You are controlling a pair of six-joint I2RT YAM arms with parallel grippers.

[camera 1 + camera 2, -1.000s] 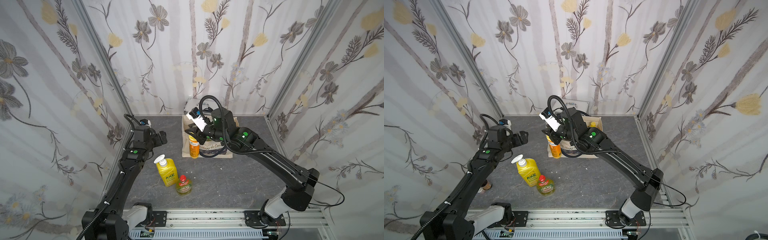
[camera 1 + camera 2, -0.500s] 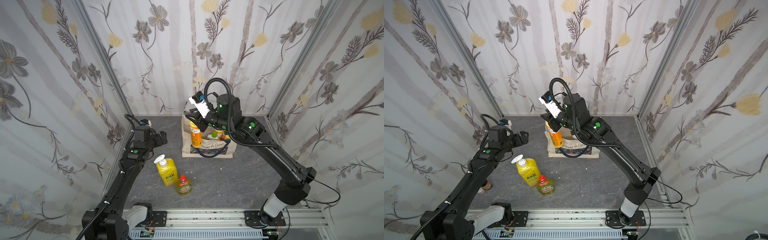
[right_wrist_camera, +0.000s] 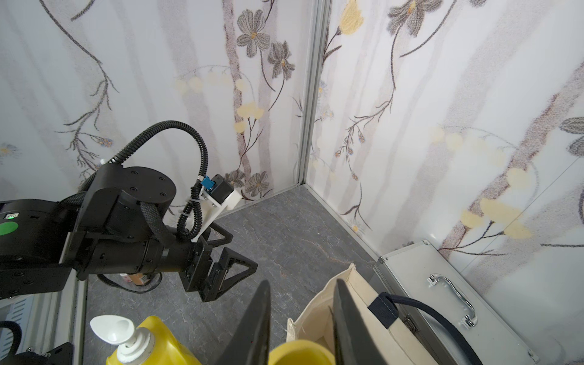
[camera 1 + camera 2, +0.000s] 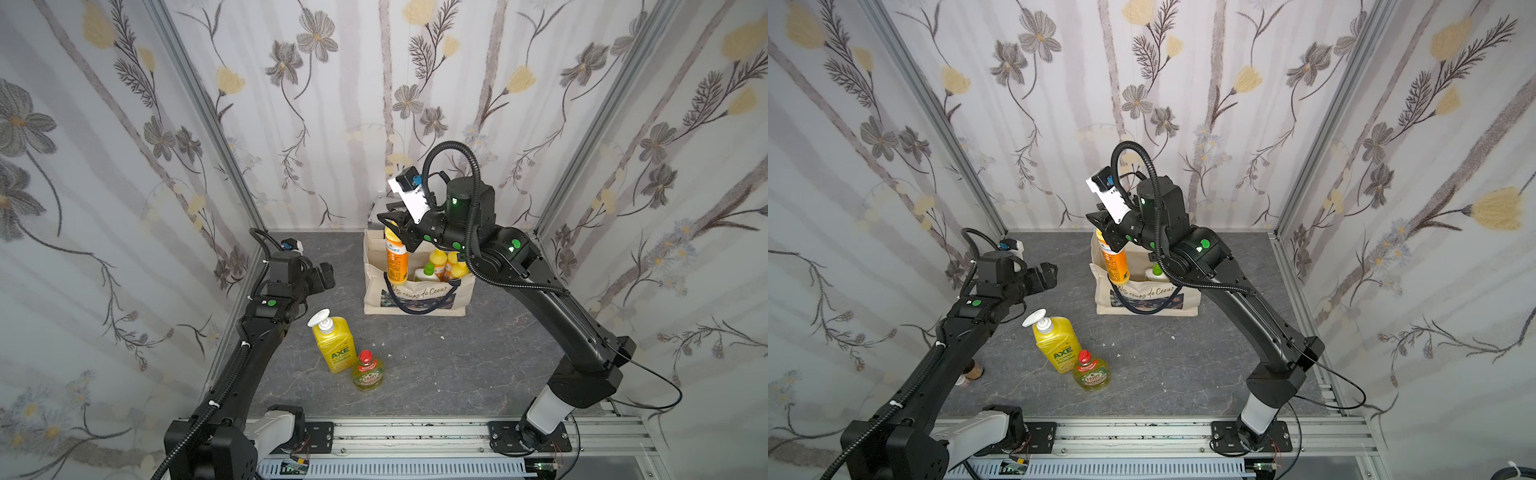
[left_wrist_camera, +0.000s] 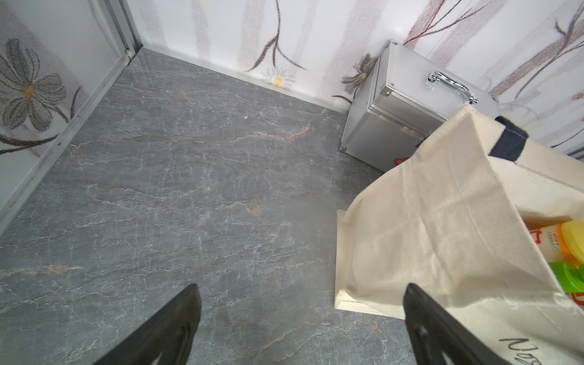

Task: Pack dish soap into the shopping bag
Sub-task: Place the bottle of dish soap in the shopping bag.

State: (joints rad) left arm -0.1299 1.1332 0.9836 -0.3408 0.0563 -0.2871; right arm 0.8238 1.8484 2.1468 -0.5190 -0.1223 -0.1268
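Note:
My right gripper (image 4: 392, 230) is shut on the yellow cap (image 3: 300, 352) of a slim orange dish soap bottle (image 4: 397, 259). The bottle hangs upright over the left end of the cream shopping bag (image 4: 415, 297), its base about level with the rim. Inside the bag stand yellow-capped orange bottles (image 4: 441, 258) and a green-capped white one (image 4: 424, 273). On the floor in front stand the yellow AXE pump bottle (image 4: 334, 347) and the small red-capped Fairy bottle (image 4: 368, 372). My left gripper (image 4: 328, 276) hangs open and empty left of the bag, its fingers (image 5: 177, 322) wide apart above the floor.
A silver metal case (image 5: 404, 126) with a handle stands against the back wall, right behind the bag. Small brown jars (image 4: 971, 370) sit by the left wall under the left arm. The bag's navy handle (image 4: 419, 305) droops over its front.
The right arm has lifted the orange bottle from low at the bag's front left corner up and back over the bag's left end. The left arm has not moved.

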